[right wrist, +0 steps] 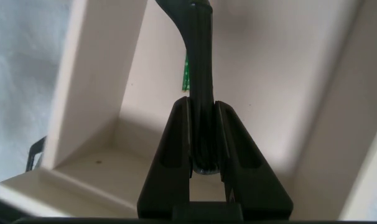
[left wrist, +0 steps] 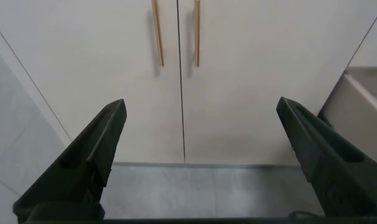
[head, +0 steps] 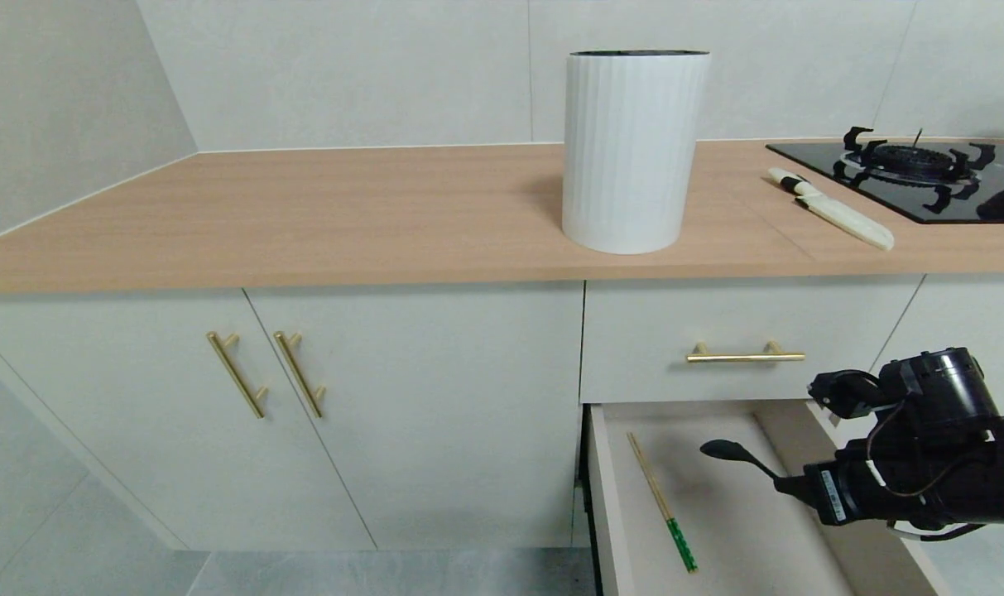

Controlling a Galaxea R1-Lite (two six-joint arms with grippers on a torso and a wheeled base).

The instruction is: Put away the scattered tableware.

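My right gripper (head: 787,487) is clamped shut on the handle of the black spoon (head: 729,452), which hangs over the open drawer (head: 607,497). Its long axis runs across the drawer, bowl towards the chopsticks (head: 663,513) lying below. I judge the release point lies straight down. My left gripper (left wrist: 198,155) gapes empty, facing the cabinet doors (left wrist: 238,93).

Right end effector (head: 793,487) holds spoon (head: 729,453) over drawer (head: 606,497).

head: above, forward-down | wrists: near; right shares drawer (head: 733,538)
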